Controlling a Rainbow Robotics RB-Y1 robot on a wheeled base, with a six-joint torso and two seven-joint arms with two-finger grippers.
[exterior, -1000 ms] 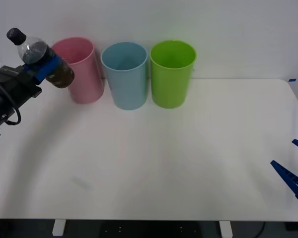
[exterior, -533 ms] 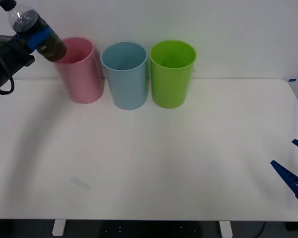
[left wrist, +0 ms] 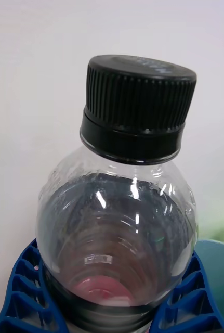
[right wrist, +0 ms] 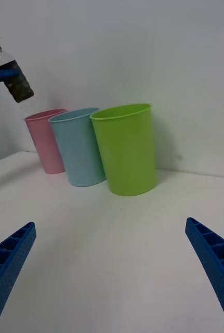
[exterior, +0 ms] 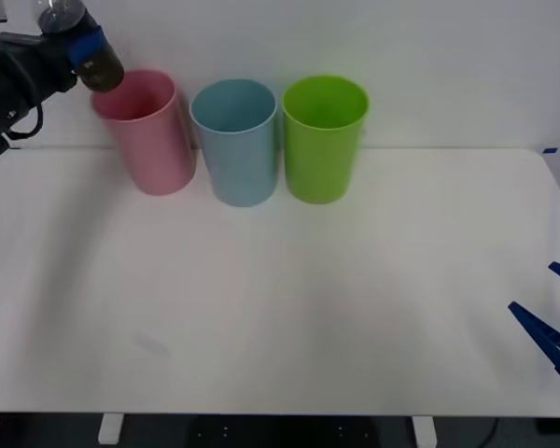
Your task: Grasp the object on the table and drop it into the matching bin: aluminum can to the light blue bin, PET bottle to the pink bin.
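Note:
My left gripper (exterior: 86, 45) is shut on the PET bottle (exterior: 82, 47), a small clear bottle with a dark label. It hangs tilted in the air at the far left, its base just above the left rim of the pink bin (exterior: 146, 131). In the left wrist view the black cap (left wrist: 137, 106) and the clear bottle (left wrist: 119, 218) sit between the blue fingers (left wrist: 23, 291). The light blue bin (exterior: 235, 140) stands right of the pink one on the table (exterior: 289, 299). The right wrist view has the bottle (right wrist: 14, 75) raised above the pink bin (right wrist: 43, 140). My right gripper (exterior: 553, 327) rests open at the table's right front edge.
A lime green bin (exterior: 323, 138) stands right of the light blue one, and the three bins form a row along the back of the table against a white wall. In the right wrist view the green bin (right wrist: 126, 148) is the nearest.
My left arm has lifted the bottle up and back toward the wall, from beside the pink bin to just above its left rim. The right arm has not moved.

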